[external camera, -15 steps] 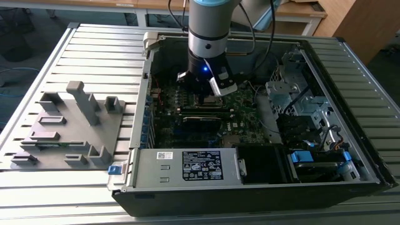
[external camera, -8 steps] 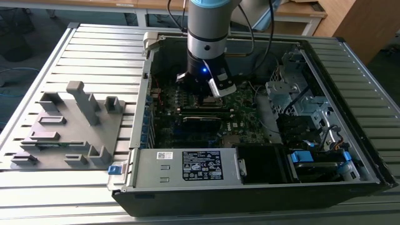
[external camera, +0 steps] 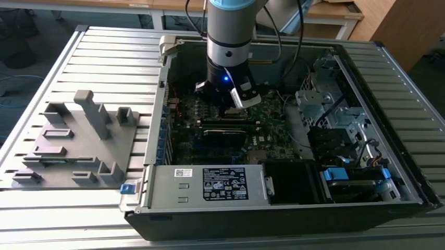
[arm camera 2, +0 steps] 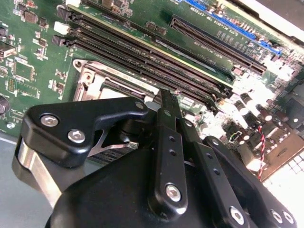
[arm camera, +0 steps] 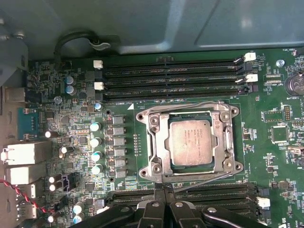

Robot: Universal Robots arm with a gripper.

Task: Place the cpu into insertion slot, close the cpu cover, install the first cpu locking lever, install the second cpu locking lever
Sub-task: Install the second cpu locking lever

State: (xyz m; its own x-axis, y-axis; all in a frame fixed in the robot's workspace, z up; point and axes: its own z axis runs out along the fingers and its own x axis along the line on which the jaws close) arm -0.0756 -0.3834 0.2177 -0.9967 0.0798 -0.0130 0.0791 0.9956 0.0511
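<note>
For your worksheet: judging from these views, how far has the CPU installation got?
Done: the cpu sits in the insertion slot, and the cpu cover lies closed around it. In hand: the gripper is at the socket's edge, beside a thin wire lever. Whether either lever is latched cannot be told.

Black gripper (arm camera 2: pixel 164 102) in foreground, fingertips together just over the near edge of the cpu cover (arm camera 2: pixel 102 80) (silvery frame, partly hidden). Beyond it, long black memory slots (arm camera 2: pixel 142 59) across the green motherboard (arm camera 2: pixel 28 61).
</note>
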